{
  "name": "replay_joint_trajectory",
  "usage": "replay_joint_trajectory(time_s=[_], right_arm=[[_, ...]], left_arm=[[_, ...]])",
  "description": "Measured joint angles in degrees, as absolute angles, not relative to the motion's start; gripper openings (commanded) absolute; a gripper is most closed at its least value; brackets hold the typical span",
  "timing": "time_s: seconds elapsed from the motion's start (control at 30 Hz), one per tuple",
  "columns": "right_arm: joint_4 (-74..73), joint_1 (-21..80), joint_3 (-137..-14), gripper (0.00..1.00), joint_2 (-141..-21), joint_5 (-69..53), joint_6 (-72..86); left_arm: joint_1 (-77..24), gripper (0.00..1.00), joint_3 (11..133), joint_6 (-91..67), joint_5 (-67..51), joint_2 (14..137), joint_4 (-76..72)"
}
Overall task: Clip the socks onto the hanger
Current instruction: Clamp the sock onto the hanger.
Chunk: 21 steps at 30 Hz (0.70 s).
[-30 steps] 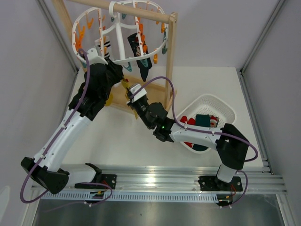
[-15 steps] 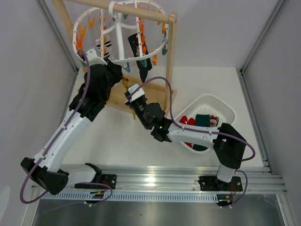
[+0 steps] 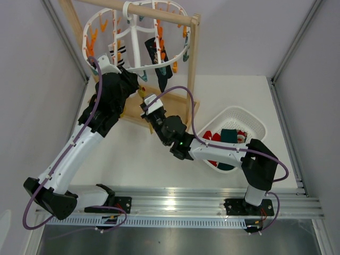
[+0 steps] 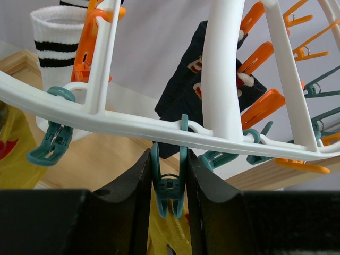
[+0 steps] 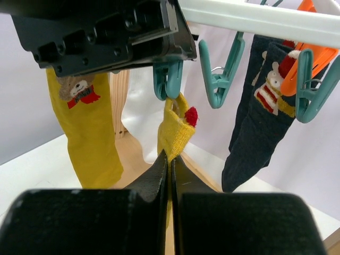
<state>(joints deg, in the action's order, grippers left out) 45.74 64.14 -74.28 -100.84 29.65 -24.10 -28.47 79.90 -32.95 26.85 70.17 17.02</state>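
The white hanger (image 3: 86,50) hangs from the wooden rack, with orange and teal pegs, a navy sock (image 3: 161,74) and a white black-striped sock (image 3: 116,53) clipped on. My left gripper (image 3: 138,87) is shut on a teal peg (image 4: 169,188) under the ring (image 4: 133,125), squeezing it between both fingers. My right gripper (image 5: 170,156) is shut on a yellow sock (image 5: 175,130) and holds its top edge up at that peg's lower tips (image 5: 167,79). The sock shows below the peg in the left wrist view (image 4: 164,231). A second yellow sock (image 5: 87,127) hangs to the left.
The wooden rack post (image 3: 192,69) stands right of both grippers. A white perforated basket (image 3: 255,119) at the right holds red (image 3: 212,137) and teal (image 3: 229,135) socks. A navy sock (image 5: 260,117) hangs close on the right. Grey walls close in on both sides.
My right gripper has kept the yellow sock close under the left gripper. The left arm has stayed at the peg.
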Motion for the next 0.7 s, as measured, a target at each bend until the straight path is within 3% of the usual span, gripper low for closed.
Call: replay_joint_trajectory(time_s=[0.7], right_arm=[[45.32,64.47,-77.58,0.0,-101.84,29.54,-24.25]], left_arm=[[-28.6,0.01,78.74,-32.53,28.38,70.17,15.29]])
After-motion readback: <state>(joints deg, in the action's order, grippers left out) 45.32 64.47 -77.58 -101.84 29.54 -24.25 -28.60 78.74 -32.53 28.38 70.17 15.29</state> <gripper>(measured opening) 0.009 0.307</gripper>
